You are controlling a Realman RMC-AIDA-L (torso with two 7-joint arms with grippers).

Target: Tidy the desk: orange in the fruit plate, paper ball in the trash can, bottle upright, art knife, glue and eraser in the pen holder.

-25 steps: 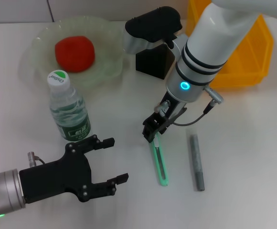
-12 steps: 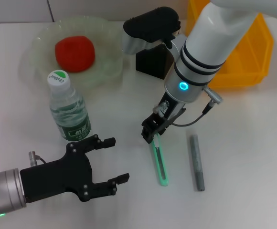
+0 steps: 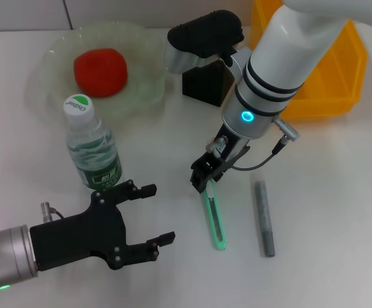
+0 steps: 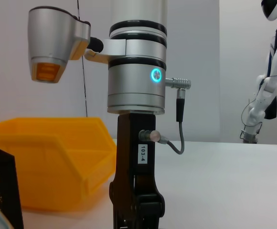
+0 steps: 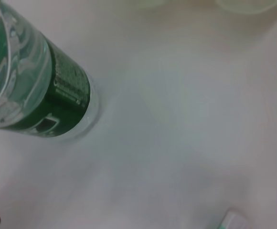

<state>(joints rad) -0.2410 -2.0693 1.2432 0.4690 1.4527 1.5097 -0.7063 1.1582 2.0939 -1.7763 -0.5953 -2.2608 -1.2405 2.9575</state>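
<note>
The orange [image 3: 100, 72] lies in the fruit plate [image 3: 52, 56] at the back left. In front of it the bottle [image 3: 93, 151] [image 5: 38, 90] stands upright. The mint-green art knife [image 3: 214, 217] lies flat mid-desk, with the grey glue [image 3: 265, 218] beside it on the right. My right gripper [image 3: 205, 178] is down at the knife's far end. The left gripper [image 3: 154, 214] hovers open and holds nothing at the front left, below the bottle. The pen holder [image 3: 206, 82] stands behind the right arm, next to the trash can [image 3: 330, 83]. Paper ball and eraser are out of view.
The desk [image 3: 340, 192] is bare to the right of the glue. The left wrist view shows my right arm [image 4: 136, 95] upright before the yellow trash can [image 4: 47, 157], with a corner of the pen holder [image 4: 2, 191]. A white humanoid figure [image 4: 272, 71] stands far off.
Almost nothing. The left gripper has stayed in place. The right gripper stays at the art knife's far end, and the knife has not moved.
</note>
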